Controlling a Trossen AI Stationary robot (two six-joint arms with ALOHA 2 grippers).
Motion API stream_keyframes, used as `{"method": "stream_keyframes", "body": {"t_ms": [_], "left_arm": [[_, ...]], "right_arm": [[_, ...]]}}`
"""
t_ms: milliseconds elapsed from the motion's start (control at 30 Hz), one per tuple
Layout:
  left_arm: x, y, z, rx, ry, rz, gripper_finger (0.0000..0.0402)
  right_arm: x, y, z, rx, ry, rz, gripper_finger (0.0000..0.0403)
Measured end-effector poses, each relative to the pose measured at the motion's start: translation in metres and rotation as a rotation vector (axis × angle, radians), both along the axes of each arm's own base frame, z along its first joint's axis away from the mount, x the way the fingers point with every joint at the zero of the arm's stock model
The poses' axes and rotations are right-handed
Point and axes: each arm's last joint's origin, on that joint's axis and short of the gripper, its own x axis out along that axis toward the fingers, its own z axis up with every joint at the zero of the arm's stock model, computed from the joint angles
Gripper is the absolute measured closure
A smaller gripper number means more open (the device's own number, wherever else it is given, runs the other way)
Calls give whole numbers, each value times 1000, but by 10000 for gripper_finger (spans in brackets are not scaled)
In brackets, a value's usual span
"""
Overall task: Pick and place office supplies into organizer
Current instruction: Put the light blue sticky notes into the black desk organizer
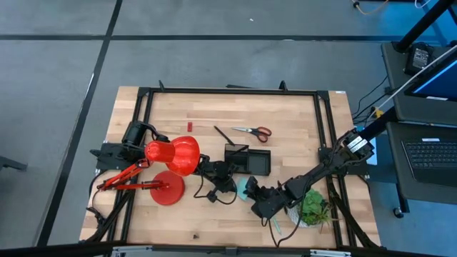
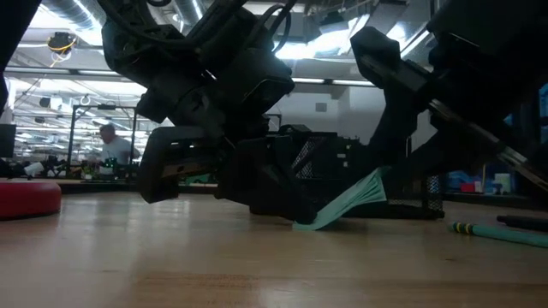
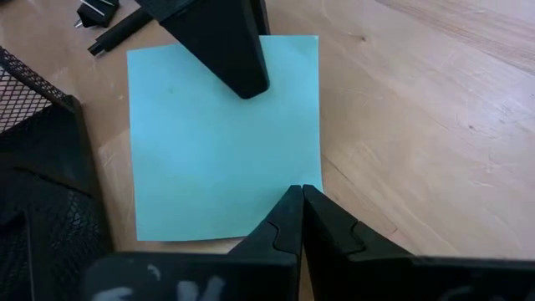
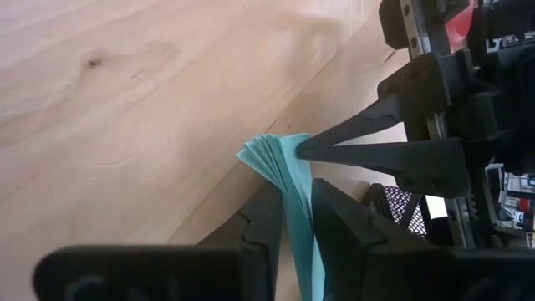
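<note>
A: Start at the right gripper. Its own wrist camera shows the two dark fingers standing either side of the light-blue sticky-note pad, closing on it edge-on, while the sheets fan out at the free end.

B: The overhead camera gives none of that. There the right gripper is a dark lump near the table's front edge, with only a sliver of the pad showing beside it.

A: And the left gripper? In its wrist view the fingertips are pressed together, their point resting on the pad's edge. The right arm's finger crosses the far side of the sheet.

B: The right wrist view shows that left gripper from the side, its closed tip touching the fanned sheets.

A: The table-level camera adds that the pad is tilted, one edge on the wood, the other raised among the dark arm parts. Which gripper is which there is hard to say.

B: The organizer sits just behind both grippers in the overhead view, mid-table. The left wrist view catches only its black mesh corner.

A: Farther out, the scissors and a thin black pen lie beyond the organizer. The red lamp covers part of the left arm. The potted plant stands by the right arm.

B: A pale teal pen lies at the right of the table-level view, cut off by the frame.
</note>
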Motion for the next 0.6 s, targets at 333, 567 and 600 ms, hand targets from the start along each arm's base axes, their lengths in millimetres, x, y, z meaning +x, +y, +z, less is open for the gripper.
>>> {"method": "stream_keyframes", "body": {"t_ms": [333,567,600], "left_arm": [[0,0,0,0,0,0,398],[0,0,1,-5,1,-7,391],[0,0,1,-8,1,-8,388]], "right_arm": [[0,0,0,-12,3,7,379],[-2,1,1,-39,-15,-13,392],[-2,1,3,-46,-20,-19,392]]}}
